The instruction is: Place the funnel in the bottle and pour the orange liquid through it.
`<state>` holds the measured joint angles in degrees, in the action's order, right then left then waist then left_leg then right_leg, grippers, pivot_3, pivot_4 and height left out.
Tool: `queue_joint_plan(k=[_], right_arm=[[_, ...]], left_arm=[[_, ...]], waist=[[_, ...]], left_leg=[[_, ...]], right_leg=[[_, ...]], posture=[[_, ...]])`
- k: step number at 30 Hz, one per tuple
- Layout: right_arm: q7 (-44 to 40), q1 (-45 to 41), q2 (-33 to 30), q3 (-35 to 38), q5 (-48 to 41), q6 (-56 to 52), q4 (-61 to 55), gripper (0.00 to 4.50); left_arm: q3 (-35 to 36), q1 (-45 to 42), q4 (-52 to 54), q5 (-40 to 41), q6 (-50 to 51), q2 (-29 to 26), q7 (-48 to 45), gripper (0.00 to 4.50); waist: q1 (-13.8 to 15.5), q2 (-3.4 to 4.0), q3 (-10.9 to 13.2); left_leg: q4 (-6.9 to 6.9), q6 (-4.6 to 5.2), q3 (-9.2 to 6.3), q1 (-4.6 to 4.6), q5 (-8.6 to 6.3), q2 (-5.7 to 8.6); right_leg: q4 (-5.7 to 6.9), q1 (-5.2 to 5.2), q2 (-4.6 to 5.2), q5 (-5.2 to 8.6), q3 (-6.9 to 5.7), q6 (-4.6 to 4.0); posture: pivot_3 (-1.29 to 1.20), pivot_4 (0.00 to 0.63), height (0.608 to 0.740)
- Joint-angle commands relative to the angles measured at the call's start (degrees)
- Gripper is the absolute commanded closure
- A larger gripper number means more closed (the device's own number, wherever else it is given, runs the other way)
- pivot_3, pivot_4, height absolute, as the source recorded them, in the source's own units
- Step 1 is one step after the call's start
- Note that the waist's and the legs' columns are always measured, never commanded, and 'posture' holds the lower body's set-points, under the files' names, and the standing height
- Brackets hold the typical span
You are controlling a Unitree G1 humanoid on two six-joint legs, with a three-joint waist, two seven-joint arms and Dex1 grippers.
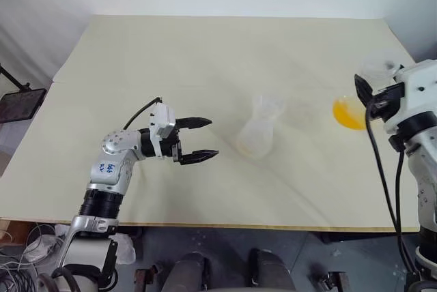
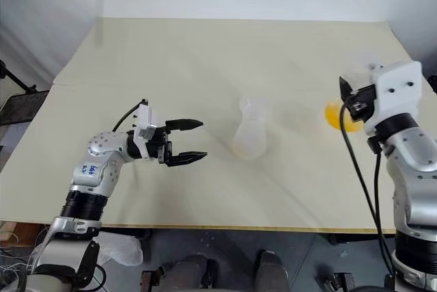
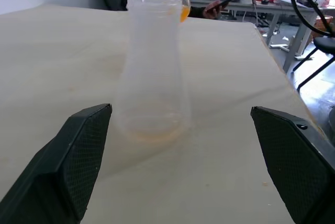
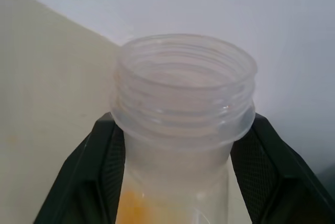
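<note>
The clear bottle (image 1: 258,136) stands mid-table with the see-through funnel (image 1: 268,105) sitting in its neck; a faint orange ring shows at the bottle's base (image 3: 154,134). My left gripper (image 1: 199,140) is open and level, pointing at the bottle from its left, a short gap away. In the left wrist view the bottle stands ahead between the two fingers (image 3: 78,150). My right gripper (image 4: 183,127) is shut on the neck of a larger wide-mouthed flask (image 4: 184,88), held up over the table's right side. The orange liquid (image 1: 349,114) pools low in that flask.
The pale table (image 1: 205,53) has its front edge just below my left arm and its right edge near the right arm. A dark flat object on a stand (image 1: 20,104) sits off the table's left side. Desks and chairs (image 3: 314,35) stand beyond the right edge.
</note>
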<state>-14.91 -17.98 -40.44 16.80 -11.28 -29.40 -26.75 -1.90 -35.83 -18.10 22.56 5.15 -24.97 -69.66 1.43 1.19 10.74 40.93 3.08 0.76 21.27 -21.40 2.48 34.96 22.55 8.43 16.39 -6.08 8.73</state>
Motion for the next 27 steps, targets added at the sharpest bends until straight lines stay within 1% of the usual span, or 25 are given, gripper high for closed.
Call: queue_joint_plan(k=[1, 4, 6, 8, 13, 18, 22, 27], right_arm=[[2.1, -1.8, -1.8, -5.0, 6.4, -1.5, -8.3, 2.07], [1.8, -2.8, -2.3, -10.1, 11.1, -1.8, -9.6, 2.07], [1.4, -3.4, -3.8, -13.7, 15.6, -0.8, -9.1, 2.07], [1.6, -4.5, -4.0, -15.9, 18.8, -1.2, -8.7, 2.07], [-0.6, -6.6, -7.1, -21.5, 28.1, -0.7, -8.1, 2.07], [-3.0, -9.9, -7.9, -26.0, 35.7, 1.2, -6.7, 2.07], [-4.2, -11.4, -7.4, -27.5, 40.3, 3.5, -5.3, 2.07], [-5.8, -12.0, -8.5, -28.8, 45.4, 10.2, -3.5, 2.07]], left_arm=[[-0.9, -3.7, -4.4, -0.6, -3.7, 1.2, -3.9, 0.00], [-1.1, -7.2, -9.6, -0.6, -6.2, 2.4, -7.4, 0.00], [-1.2, -9.9, -13.6, -1.2, -8.3, 3.0, -9.6, 0.00], [-1.3, -12.1, -17.1, -1.6, -9.8, 3.4, -11.4, 0.00], [-0.5, -16.4, -23.7, -2.6, -12.3, 4.6, -13.1, 0.00], [1.0, -18.7, -25.8, -1.8, -12.0, 6.5, -13.4, 0.00], [1.2, -19.2, -26.9, -2.4, -12.5, 6.9, -14.1, 0.00], [1.8, -19.3, -27.5, -3.0, -13.1, 6.2, -14.4, 0.00]], waist=[[-0.1, 0.00, 0.0], [-0.1, -0.01, 0.0], [0.0, -0.02, 0.0], [-0.1, -0.02, 0.0], [-0.1, -0.04, 0.0], [-0.1, -0.10, 0.1], [-0.2, -0.11, 0.1], [-0.2, -0.13, 0.1]], left_leg=[[0.00, 0.00, 0.01, 0.01, 0.00, 0.00], [0.00, 0.00, 0.01, 0.03, 0.00, -0.01], [0.01, 0.00, 0.01, 0.04, 0.00, -0.01], [0.00, 0.01, 0.02, 0.05, 0.01, -0.01], [-0.02, 0.02, 0.03, 0.08, 0.00, -0.01], [-0.02, 0.02, 0.02, 0.11, 0.00, -0.02], [-0.02, 0.02, 0.00, 0.13, 0.00, -0.02], [-0.02, 0.02, -0.02, 0.15, 0.00, -0.02]], right_leg=[[-0.01, 0.01, 0.00, 0.00, -0.01, 0.00], [0.00, 0.03, 0.00, 0.00, -0.02, 0.00], [-0.02, 0.02, -0.01, 0.00, -0.04, 0.00], [-0.05, 0.02, -0.01, 0.00, -0.05, 0.00], [-0.07, 0.04, -0.02, 0.00, -0.08, 0.01], [-0.09, 0.06, -0.02, 0.00, -0.09, 0.01], [-0.10, 0.07, -0.02, -0.01, -0.10, 0.01], [-0.10, 0.08, -0.02, -0.01, -0.13, 0.01]], posture=[[0.00, 0.150, 0.740], [0.00, 0.150, 0.740], [0.00, 0.150, 0.740], [0.00, 0.150, 0.740], [0.00, 0.150, 0.740], [0.00, 0.150, 0.740], [0.00, 0.150, 0.740], [0.00, 0.150, 0.740]])
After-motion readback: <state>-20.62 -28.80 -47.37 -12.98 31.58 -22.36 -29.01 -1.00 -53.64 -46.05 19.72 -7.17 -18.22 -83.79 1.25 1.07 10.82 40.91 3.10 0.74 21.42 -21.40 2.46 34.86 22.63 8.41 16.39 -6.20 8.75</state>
